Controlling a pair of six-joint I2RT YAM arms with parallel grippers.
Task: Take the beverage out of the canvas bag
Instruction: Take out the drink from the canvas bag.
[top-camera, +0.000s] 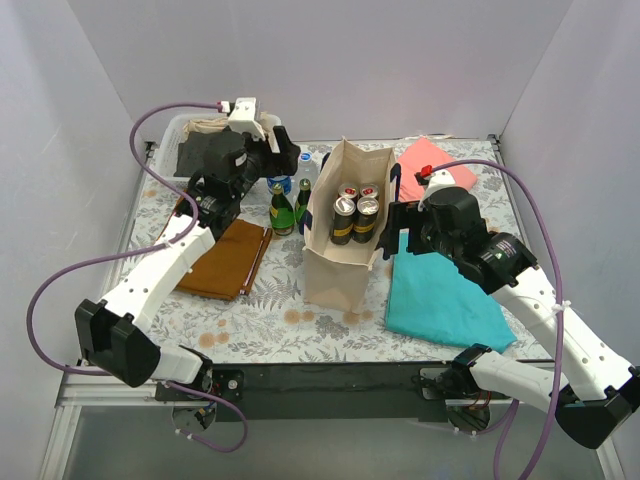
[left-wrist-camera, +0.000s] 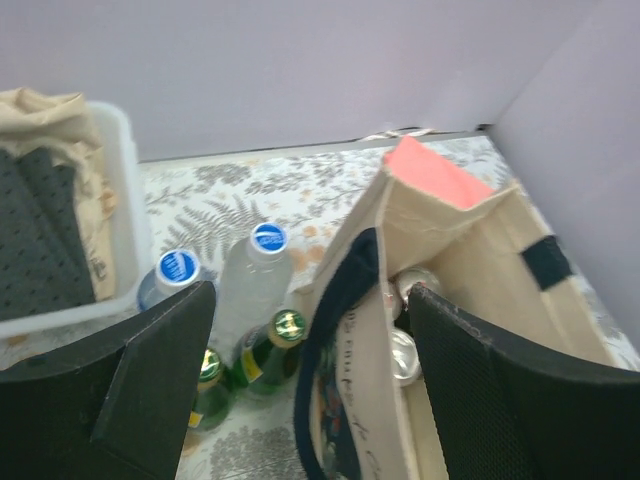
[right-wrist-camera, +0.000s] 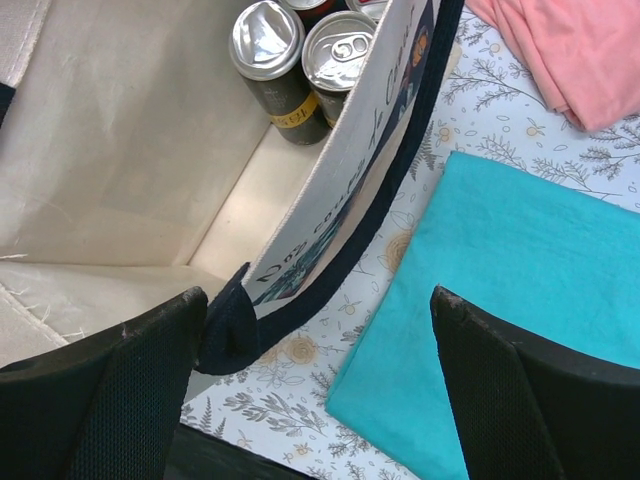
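Observation:
The canvas bag (top-camera: 335, 270) stands upright and open in the middle of the table, beige with navy handles. Several dark beverage cans (top-camera: 355, 215) with silver tops stand inside it at the far end; the right wrist view shows them as cans (right-wrist-camera: 270, 50). My left gripper (top-camera: 288, 160) hovers open to the left of the bag. In its wrist view, this gripper (left-wrist-camera: 310, 330) is well short of the bag's wall and the navy handle (left-wrist-camera: 340, 300), holding nothing. My right gripper (top-camera: 398, 228) is open at the bag's right wall. Seen from the wrist, it (right-wrist-camera: 320, 340) spans the handle (right-wrist-camera: 235, 320) and grips nothing.
Two green glass bottles (top-camera: 282, 210) and blue-capped water bottles (left-wrist-camera: 255, 275) stand just left of the bag. A white basket (top-camera: 185, 130) with dark cloth sits far left. A brown cloth (top-camera: 225, 258), a teal cloth (top-camera: 440, 295) and a pink cloth (top-camera: 430, 165) lie flat.

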